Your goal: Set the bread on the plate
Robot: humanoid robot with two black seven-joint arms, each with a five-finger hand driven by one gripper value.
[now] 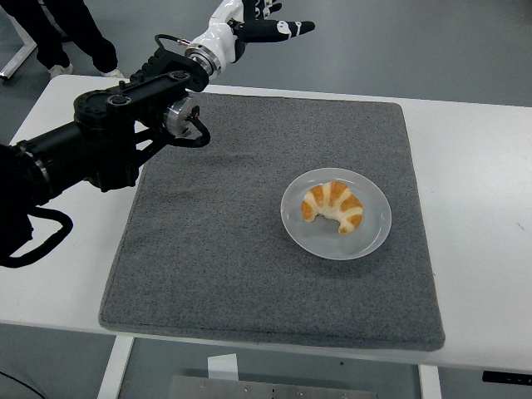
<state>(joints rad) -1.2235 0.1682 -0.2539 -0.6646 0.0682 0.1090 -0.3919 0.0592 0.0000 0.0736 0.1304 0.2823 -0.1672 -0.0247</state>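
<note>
A golden croissant (334, 206) lies on the round grey plate (374, 235), which sits on the grey mat right of centre. My left arm comes in from the left edge and is raised high. Its white hand (264, 23) is near the picture's top, far up and left of the plate, with fingers spread and nothing in them. My right arm does not show.
A dark grey mat (216, 249) covers most of the white table (482, 208). A person's legs (71, 33) stand beyond the table's far left corner. A small grey object (199, 71) lies on the floor behind the table.
</note>
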